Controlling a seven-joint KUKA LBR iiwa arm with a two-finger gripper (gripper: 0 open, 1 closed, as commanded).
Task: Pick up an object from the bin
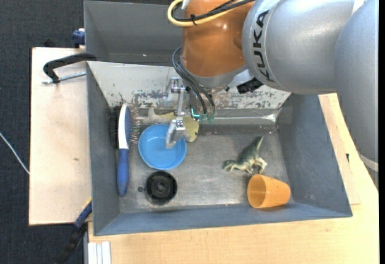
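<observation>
text: "KUKA" | on: silver arm link, next to the orange wrist cover | style: black capitals running along the housing | other legible marks: none

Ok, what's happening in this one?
A KUKA arm reaches into the grey bin from the right. Its tool is down at the upper right rim of a blue bowl in the bin's left half; whether it grips the bowl cannot be told. A blue-handled brush lies along the left wall, a black round piece sits in front of the bowl, and a green toy dinosaur and an orange cup lie apart to the right.
</observation>
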